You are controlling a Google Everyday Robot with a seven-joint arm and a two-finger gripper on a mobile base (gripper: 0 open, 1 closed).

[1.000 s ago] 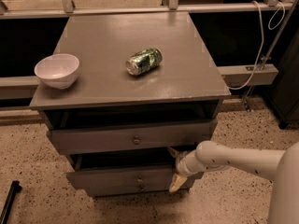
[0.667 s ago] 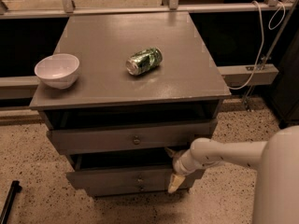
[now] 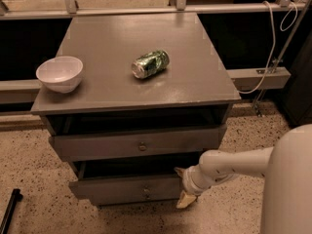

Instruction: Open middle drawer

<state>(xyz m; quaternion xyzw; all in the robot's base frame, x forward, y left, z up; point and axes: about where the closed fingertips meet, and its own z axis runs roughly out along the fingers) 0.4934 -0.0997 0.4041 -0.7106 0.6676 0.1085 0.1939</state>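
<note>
One claw [image 3: 183, 186], fingers apart, at middle drawer [image 3: 124, 189] right end | bowl [image 3: 59, 73], can [image 3: 150, 64] on cabinet top [image 3: 195, 84]

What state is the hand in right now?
The hand is at the right end of the middle drawer; it is open, not gripping the drawer.
</note>
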